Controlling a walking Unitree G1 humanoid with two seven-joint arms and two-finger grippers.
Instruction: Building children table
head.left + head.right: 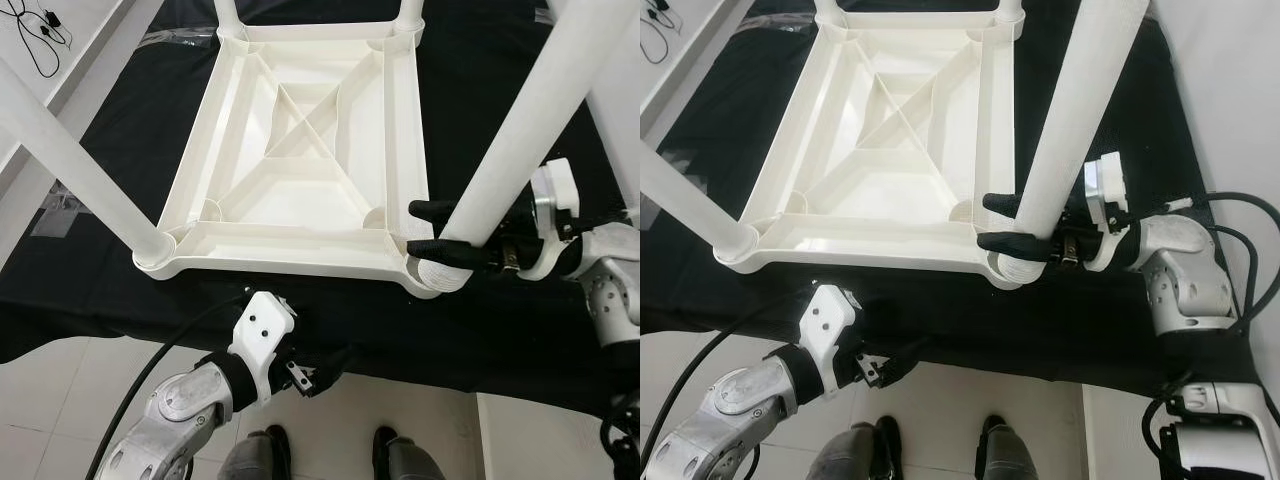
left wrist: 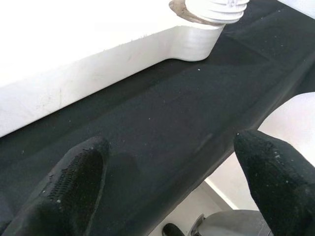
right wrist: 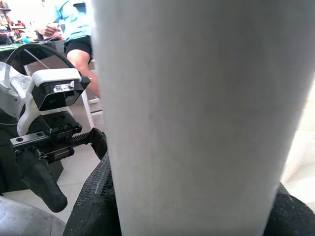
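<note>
Currently we find the right gripper (image 1: 1002, 222) clenched on the table leg (image 1: 1065, 120), lower right, seating it; left gripper (image 1: 322, 372) released. Next: press home.

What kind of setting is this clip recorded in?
Probably an indoor workroom or test space: an upturned white plastic table lies on a black cloth-covered bench over a pale tiled floor, while the right gripper clasps a white leg.

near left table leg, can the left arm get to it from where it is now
Probably yes. The left pincer hangs open over the black cloth's edge, and nothing stands between it and the near left leg in the upturned tabletop.
</note>
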